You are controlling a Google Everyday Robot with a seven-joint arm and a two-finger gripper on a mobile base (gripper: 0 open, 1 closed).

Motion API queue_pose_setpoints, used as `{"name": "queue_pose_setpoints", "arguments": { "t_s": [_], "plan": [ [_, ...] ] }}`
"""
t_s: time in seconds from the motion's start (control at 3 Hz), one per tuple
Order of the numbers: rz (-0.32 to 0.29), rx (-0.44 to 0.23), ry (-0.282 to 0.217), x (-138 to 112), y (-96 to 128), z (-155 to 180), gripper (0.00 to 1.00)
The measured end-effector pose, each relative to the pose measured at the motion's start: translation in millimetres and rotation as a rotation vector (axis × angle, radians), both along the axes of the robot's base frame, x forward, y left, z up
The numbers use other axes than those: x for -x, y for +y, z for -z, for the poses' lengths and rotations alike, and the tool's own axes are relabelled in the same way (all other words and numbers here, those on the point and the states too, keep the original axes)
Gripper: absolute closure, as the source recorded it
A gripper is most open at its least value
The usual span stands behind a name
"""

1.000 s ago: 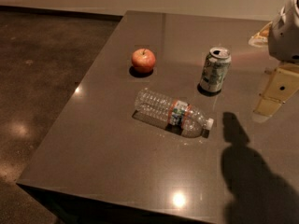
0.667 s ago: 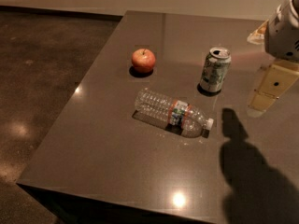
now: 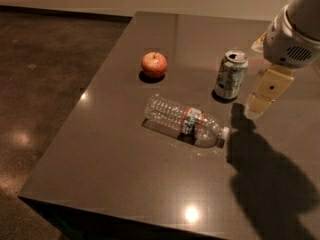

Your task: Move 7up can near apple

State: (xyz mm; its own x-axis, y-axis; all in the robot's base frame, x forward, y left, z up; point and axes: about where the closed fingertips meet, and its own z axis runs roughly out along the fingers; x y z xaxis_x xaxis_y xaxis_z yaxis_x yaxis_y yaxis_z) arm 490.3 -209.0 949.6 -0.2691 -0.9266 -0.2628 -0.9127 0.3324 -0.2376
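The 7up can stands upright on the dark table, right of centre, with its silver top and pull-tab opening showing. The apple, red-orange with a short stem, sits on the table well to the can's left. My gripper hangs from the white wrist housing at the right, just to the right of the can and about level with its top, apart from it. It holds nothing that I can see.
A clear plastic bottle with an orange label lies on its side in front of the can and apple. The table's left and front edges drop to a dark polished floor. The arm's shadow falls at front right.
My gripper has moved left, closer to the right side of the can. The can, apple and bottle have not moved.
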Motion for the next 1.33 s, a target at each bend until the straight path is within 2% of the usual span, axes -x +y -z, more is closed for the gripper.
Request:
{"name": "queue_pose_setpoints", "arguments": {
  "t_s": [1.0,1.33],
  "plan": [
    [0.068,-0.093,-0.026,-85,6,14,0.0],
    [0.08,-0.107,-0.002,-98,8,22,0.0]
  ]
}}
